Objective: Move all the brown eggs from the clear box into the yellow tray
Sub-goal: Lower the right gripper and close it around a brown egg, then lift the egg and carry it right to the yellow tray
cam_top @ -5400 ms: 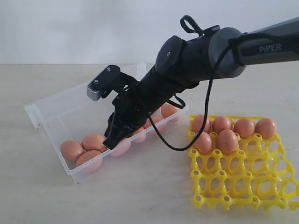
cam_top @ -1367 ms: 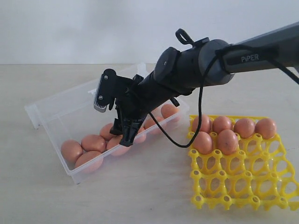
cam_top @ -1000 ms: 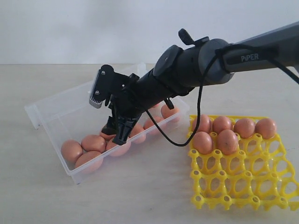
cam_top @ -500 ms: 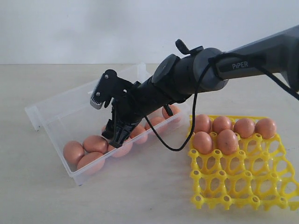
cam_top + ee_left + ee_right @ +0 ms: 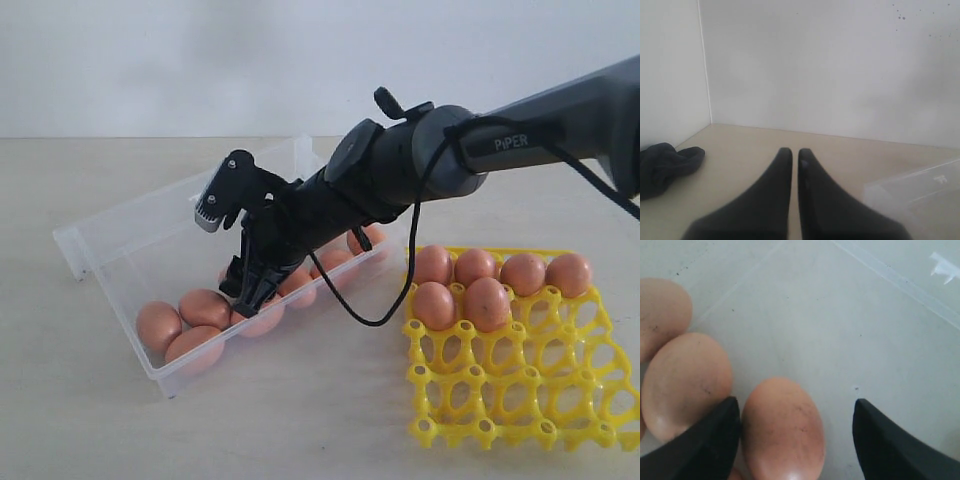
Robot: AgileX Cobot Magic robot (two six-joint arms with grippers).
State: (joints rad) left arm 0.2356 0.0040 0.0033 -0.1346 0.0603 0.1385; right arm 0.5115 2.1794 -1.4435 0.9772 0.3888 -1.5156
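We log a pale beige table [image 5: 300,420], matte top. Directly on it: clear box [image 5: 120,225] at exterior view's left, set at an angle; yellow tray [image 5: 470,372] at right, near box, not touching. Left wrist view: dark cloth [image 5: 665,167] bunched on tabletop, well apart from box corner.

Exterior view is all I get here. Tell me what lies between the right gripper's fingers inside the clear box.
Observer: One brown egg lies between the open fingers of the right gripper, on the floor of the clear box.
Operator: Give me the contact.
Observer: One finger looks to be against the egg's side; the other finger stands clear of it.
Operator: Report the left gripper; it's outside my frame.
Observer: The left gripper is shut and empty; a dark cloth lies on the table near it.
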